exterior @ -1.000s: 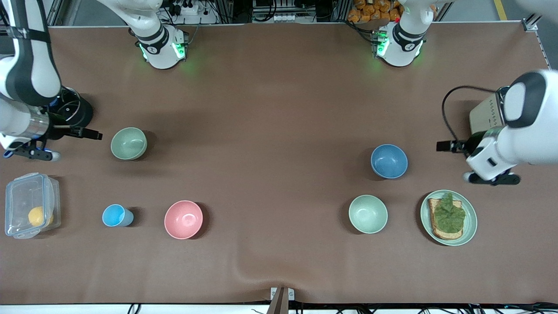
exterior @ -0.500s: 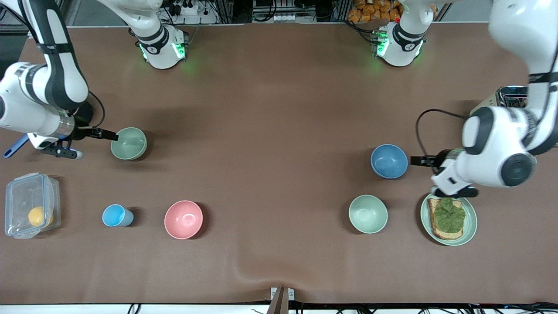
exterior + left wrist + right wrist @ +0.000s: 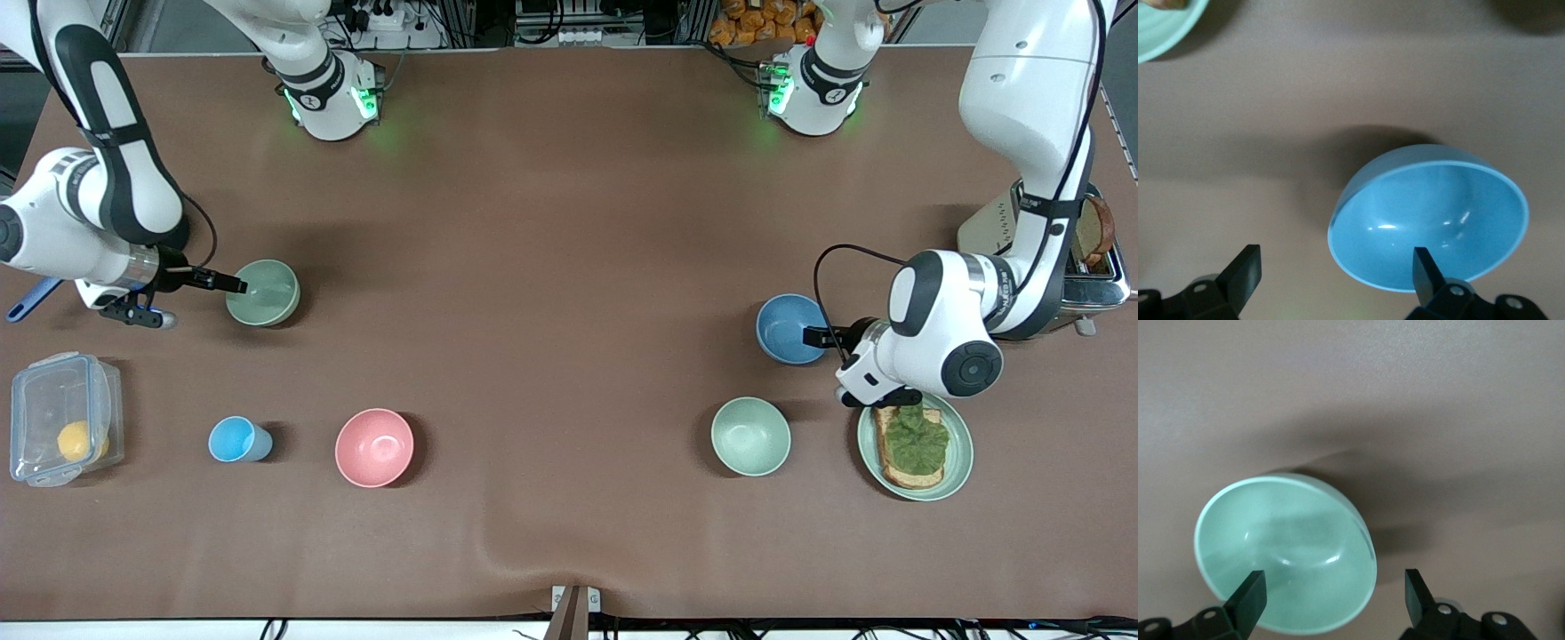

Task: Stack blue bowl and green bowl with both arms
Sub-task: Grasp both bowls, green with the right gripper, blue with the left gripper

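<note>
Each arm nears its own bowl – left gripper (image 3: 811,337) coming down above the blue bowl (image 3: 789,327), right gripper (image 3: 236,285) coming down above the green bowl (image 3: 264,292) – jaws wide, gripping nothing, bowls well apart on the bench (image 3: 569,222).

**Even overhead light, soft shadows, wrist cams a bit mushy**

We get bright, flat light from above. The blue bowl (image 3: 1431,217) shows small glints inside and a soft shadow just ahead of the left gripper (image 3: 1335,268). Both wrist views look soft; the green bowl (image 3: 1288,553) throws a blurred shadow.
</note>
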Robot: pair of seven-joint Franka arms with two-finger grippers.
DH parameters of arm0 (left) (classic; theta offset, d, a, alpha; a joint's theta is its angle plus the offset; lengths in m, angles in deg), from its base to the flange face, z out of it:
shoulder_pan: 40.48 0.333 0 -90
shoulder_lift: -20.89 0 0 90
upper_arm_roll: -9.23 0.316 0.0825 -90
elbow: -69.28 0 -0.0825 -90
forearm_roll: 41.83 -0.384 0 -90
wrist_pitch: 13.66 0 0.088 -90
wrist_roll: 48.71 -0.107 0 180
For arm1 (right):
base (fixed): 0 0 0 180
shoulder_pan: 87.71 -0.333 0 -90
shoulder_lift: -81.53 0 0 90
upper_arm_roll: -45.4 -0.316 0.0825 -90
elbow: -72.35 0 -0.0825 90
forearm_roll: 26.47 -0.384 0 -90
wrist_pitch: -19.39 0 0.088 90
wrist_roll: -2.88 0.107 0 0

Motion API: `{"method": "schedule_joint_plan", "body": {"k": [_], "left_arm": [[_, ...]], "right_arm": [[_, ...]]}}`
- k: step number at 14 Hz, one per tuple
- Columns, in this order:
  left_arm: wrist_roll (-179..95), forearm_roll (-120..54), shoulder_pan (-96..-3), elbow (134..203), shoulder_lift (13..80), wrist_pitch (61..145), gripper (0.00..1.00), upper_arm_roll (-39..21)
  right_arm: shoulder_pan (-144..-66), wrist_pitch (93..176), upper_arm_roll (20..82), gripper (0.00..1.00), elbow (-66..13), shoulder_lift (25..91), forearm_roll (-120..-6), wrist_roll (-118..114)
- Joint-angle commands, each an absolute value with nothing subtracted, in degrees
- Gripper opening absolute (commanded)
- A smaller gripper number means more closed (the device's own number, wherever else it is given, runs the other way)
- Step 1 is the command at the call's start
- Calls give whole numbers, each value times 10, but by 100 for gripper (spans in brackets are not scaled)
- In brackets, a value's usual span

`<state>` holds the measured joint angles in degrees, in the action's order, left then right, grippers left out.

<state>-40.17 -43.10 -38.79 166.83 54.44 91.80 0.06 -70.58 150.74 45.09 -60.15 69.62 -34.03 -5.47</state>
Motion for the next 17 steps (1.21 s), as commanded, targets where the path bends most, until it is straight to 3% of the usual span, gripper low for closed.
{"method": "schedule_joint_plan", "body": {"k": [1, 2, 5, 7, 8, 9, 11, 15, 16, 17], "left_arm": [[-395, -448, -389, 1667, 564, 932, 100, -2], [-396, -449, -389, 1667, 571, 932, 100, -2], [-395, -449, -390, 1667, 586, 932, 100, -2], [-395, -449, -391, 1667, 586, 932, 100, -2], [-395, -449, -391, 1667, 586, 932, 100, -2], [-395, -449, -391, 1667, 586, 932, 92, -2], [-394, -449, -394, 1668, 584, 931, 89, -2], [-388, -449, -396, 1668, 579, 925, 84, -2], [-386, -449, -396, 1668, 578, 925, 75, -2], [-386, -449, -397, 1668, 578, 924, 55, -2]], "right_arm": [[-697, 1580, 444, 85, -643, 689, -351, -70], [-693, 1593, 444, 83, -644, 680, -351, -71], [-694, 1596, 443, 29, -647, 677, -352, -74], [-692, 1595, 443, 3, -646, 677, -352, -74], [-692, 1594, 443, 0, -646, 677, -352, -74], [-690, 1590, 443, 0, -645, 677, -351, -74], [-690, 1584, 444, 0, -643, 683, -351, -75], [-695, 1484, 443, 0, -598, 692, -351, -69], [-696, 1471, 443, 0, -592, 697, -352, -69], [-697, 1467, 441, 0, -592, 706, -352, -68]]}}
